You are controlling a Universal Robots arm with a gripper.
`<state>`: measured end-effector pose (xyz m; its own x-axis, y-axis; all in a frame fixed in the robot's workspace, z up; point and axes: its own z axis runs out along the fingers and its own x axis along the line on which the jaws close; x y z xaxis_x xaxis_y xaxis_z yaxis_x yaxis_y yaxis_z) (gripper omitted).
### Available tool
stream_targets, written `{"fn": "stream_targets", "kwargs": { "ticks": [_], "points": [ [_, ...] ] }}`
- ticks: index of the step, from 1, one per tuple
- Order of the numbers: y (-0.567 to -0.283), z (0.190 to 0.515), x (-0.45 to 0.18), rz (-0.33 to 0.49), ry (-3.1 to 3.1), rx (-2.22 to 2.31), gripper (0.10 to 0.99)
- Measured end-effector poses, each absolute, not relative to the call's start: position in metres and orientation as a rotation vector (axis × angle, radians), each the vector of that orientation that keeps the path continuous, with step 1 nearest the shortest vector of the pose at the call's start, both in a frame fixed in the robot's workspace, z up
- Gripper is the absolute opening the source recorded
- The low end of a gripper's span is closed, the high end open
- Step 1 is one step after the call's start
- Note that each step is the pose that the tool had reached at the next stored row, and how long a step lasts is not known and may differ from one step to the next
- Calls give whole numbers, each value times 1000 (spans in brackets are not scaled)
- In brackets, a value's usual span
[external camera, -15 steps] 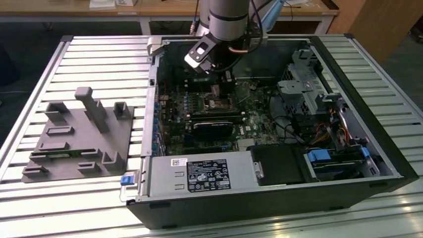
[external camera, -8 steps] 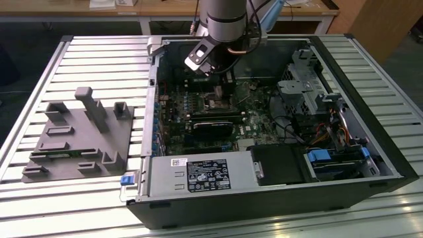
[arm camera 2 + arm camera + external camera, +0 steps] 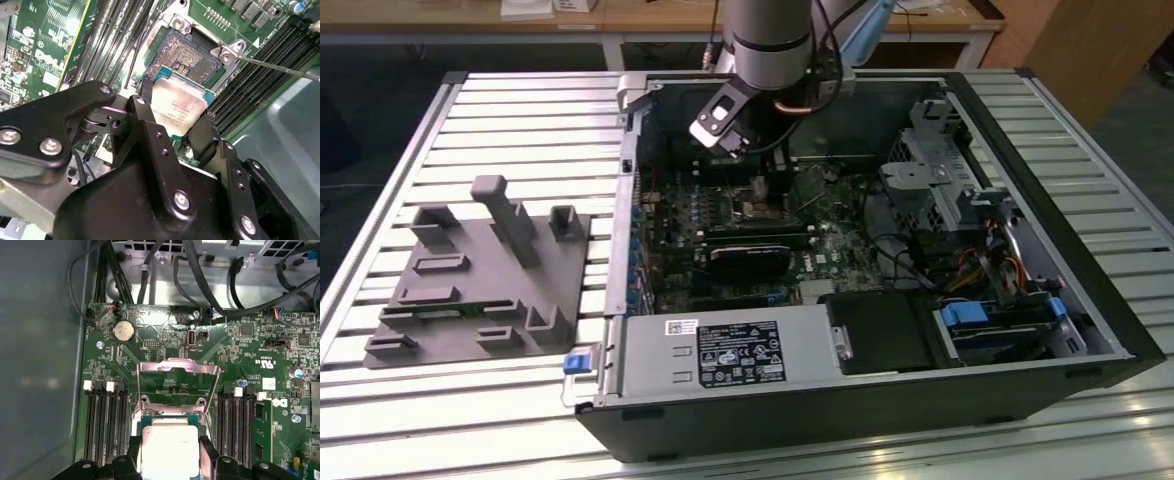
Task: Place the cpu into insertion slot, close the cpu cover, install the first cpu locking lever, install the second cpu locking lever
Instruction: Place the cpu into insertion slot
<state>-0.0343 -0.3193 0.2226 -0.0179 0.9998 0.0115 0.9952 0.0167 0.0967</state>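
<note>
Gripper [image 3: 177,109]: black 2-finger claw on the grey robot arm [image 3: 767,40], lowered into an open black computer case [image 3: 881,410] that lies on a slatted aluminium table [image 3: 520,130]; the fingers [image 3: 202,135] are clamped on 2 opposite edges of the cpu. Cpu [image 3: 182,102]: small flat square chip with a dull silver-brown metal top and a green rim, held level just over the near edge of the insertion slot, not seated; whether it touches the rim cannot be told. Insertion slot [image 3: 192,52]: square black-rimmed socket with a dark contact field, most of it bare, set in the green motherboard [image 3: 250,355]. Cpu cover [image 3: 178,366]: thin grey metal frame with 1 large square window, standing raised at the far side of the socket in the first wrist view. Thin steel rod [image 3: 280,67]: runs from a socket corner out over the long black memory slots [image 3: 105,425], which flank the socket on both sides. Round silver coin cell [image 3: 123,331]: on the board beyond the cover. Grey moulded fixture tray [image 3: 480,290]: on the table at the exterior view's left, close beside the case.
</note>
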Motion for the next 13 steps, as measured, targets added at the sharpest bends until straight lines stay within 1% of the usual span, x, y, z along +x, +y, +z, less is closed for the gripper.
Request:
{"fn": "stream_targets", "kwargs": {
  "ticks": [13],
  "points": [
    [-320, 214, -39, 119, 2194, 2161, 541]
  ]
}}
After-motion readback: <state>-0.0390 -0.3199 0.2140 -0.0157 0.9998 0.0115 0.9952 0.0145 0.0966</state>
